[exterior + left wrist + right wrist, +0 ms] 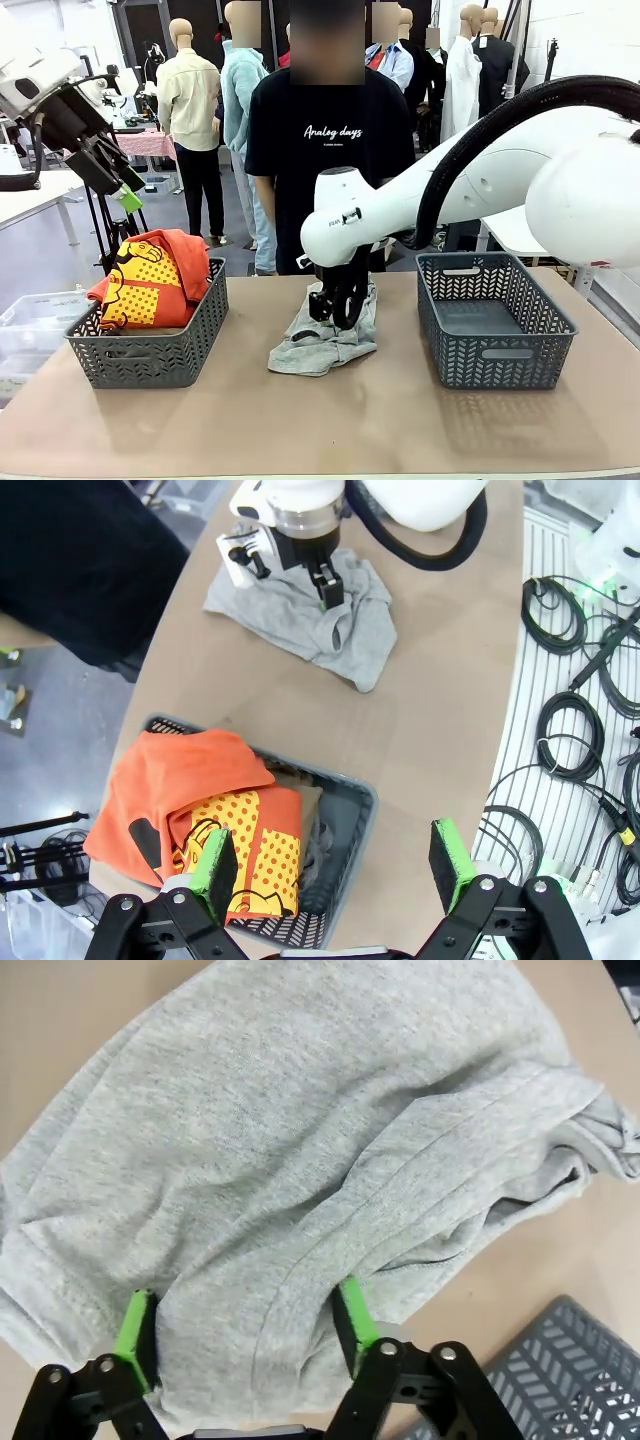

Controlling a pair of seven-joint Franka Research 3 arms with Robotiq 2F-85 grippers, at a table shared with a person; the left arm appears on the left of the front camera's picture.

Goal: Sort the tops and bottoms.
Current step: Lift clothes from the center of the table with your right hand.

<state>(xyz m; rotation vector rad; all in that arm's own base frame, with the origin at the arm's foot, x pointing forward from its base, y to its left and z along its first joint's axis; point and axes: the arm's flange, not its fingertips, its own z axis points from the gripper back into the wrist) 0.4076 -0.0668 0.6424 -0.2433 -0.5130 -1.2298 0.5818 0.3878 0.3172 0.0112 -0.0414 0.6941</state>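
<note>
The light grey garment (322, 342) lies crumpled on the tabletop (330, 420), midway between the two grey baskets. The right gripper (338, 306) is down on it from above. In the right wrist view the cloth (300, 1150) bunches between the two green pads (352, 1312), which press into it on either side of a fold; the jaws are partly drawn in around that fold, though I cannot tell whether the grip is firm. The left wrist view shows the same gripper (328, 588) planted in the middle of the garment (300, 615).

The orange-red garment with yellow dots (150, 275) sits heaped in the left basket (150, 355), spilling over its rim, with darker cloth (310, 825) under it. The left gripper (128, 197) hangs above and behind that basket, jaws wide and holding nothing; from its own camera the pads (215, 865) frame the basket below. The right basket (495, 320) stands just beside the right arm.
</note>
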